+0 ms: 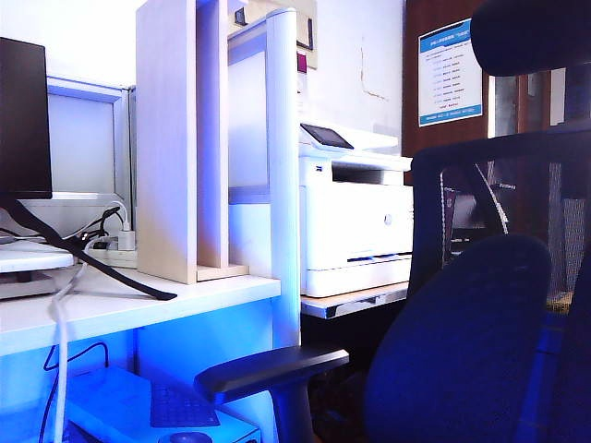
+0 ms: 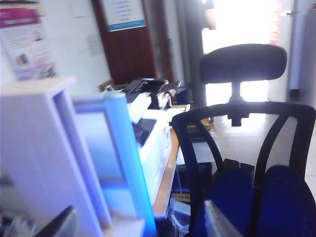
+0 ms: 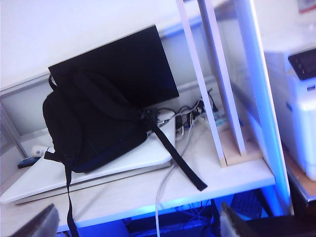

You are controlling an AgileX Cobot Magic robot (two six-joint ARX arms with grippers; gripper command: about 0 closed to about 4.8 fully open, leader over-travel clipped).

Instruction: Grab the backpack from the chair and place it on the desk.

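- Now the backpack (image 3: 94, 126) lies on the desk (image 3: 148, 190), leaning against a monitor (image 3: 128, 64).
- Left gripper (image 2: 140, 224) faces the chair (image 2: 242, 128); its spread is unclear.
- Right gripper (image 3: 136, 224) hangs wide open and empty over the desk's near edge.

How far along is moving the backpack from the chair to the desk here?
Done: the dark fabric backpack lies on the long white desk, and the black mesh office chair shows only its cushion. In hand: nothing; the left gripper and right gripper are both open and empty. Left: seemingly nothing.
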